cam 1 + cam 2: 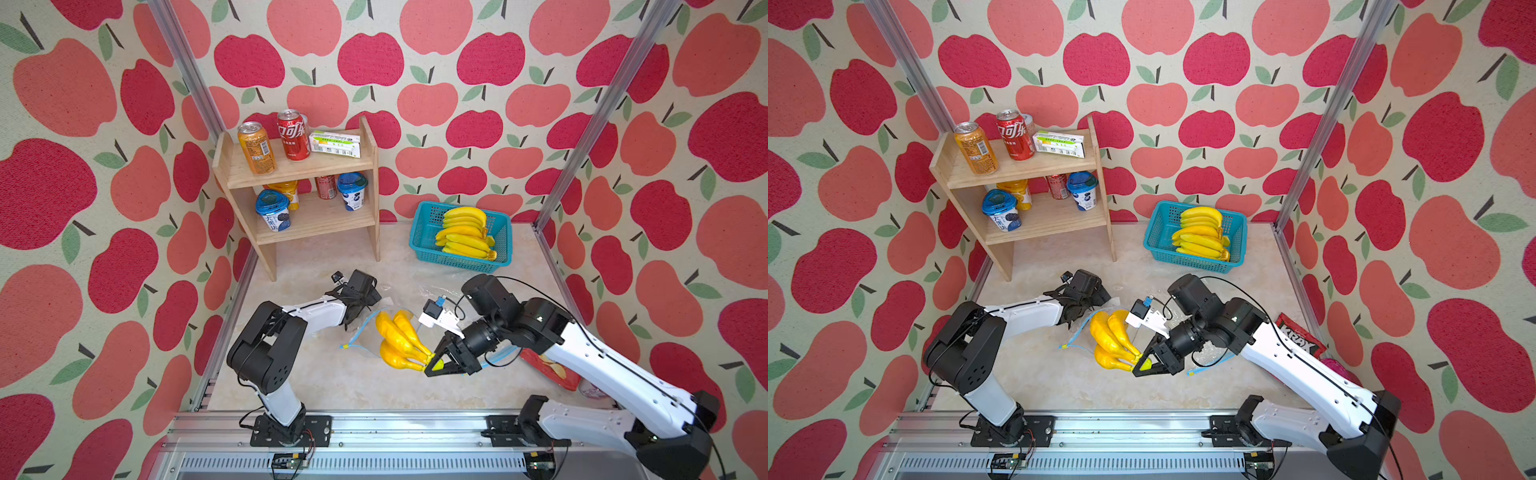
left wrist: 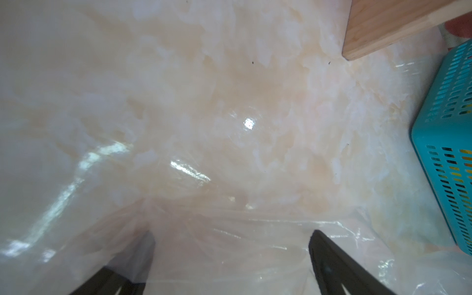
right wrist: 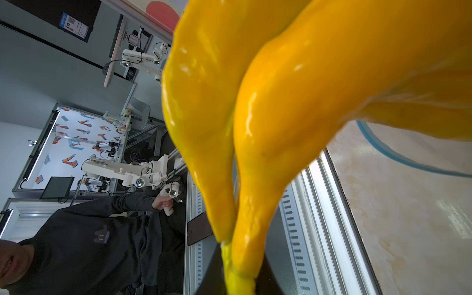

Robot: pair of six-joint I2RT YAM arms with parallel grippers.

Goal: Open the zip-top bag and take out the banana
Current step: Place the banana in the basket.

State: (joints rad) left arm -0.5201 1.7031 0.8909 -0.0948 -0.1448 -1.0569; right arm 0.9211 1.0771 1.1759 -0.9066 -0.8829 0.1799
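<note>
A bunch of yellow bananas (image 1: 401, 338) (image 1: 1113, 336) hangs tilted over the middle of the table. My right gripper (image 1: 434, 365) (image 1: 1144, 365) (image 3: 237, 278) is shut on its greenish stem. The bunch fills the right wrist view as banana (image 3: 281, 127). The clear zip-top bag (image 1: 365, 334) (image 1: 1077, 338) (image 2: 229, 242) with a blue zip strip (image 3: 383, 150) lies crumpled beside the fruit's far end. Over the bag's far edge, my left gripper (image 1: 359, 309) (image 1: 1079, 309) (image 2: 231, 237) stands open, one finger (image 2: 329, 258) bare, the other seen through the film.
A teal basket (image 1: 424, 245) (image 2: 444, 158) holding more bananas sits at the back right. A wooden shelf (image 1: 299, 174) (image 2: 383, 28) with cans and cups stands at the back left. A red crisp packet (image 1: 1300, 338) lies under my right arm, with the metal rail along the front.
</note>
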